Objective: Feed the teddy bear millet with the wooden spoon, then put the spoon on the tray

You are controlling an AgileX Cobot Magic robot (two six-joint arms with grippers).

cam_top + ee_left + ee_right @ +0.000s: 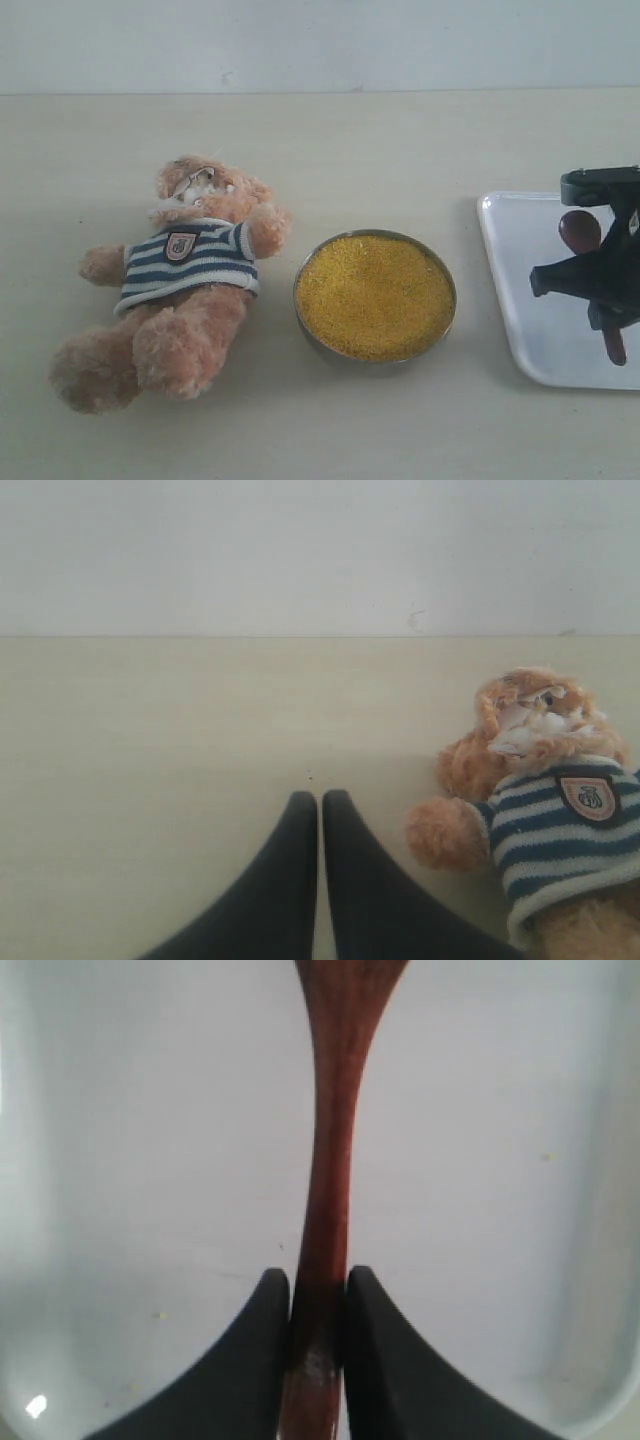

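The right hand (318, 1288) is clamped on the thin handle of the wooden spoon (335, 1150), both dark fingers pressed against it near its middle. It hangs over the white tray (518, 300). Whether the spoon rests on the tray or is held just above it cannot be told. A few tiny yellow specks lie on the tray's surface.

Beside the tray, apart from its rim, stands the round metal bowl (297, 292), filled level with millet (375, 295). On the bowl's far side the teddy bear (185, 270) lies on its back on the table (400, 150), one arm near the bowl's rim. Nothing lies between bowl and tray.

The left hand (320, 802) is closed with nothing in it, fingertips together, well above bare table near the bear's arm.

In the exterior view the right hand covers the middle of the handle, the frame edge cuts off the tray, and the left hand does not show. The right wrist view crops the spoon's bowl.
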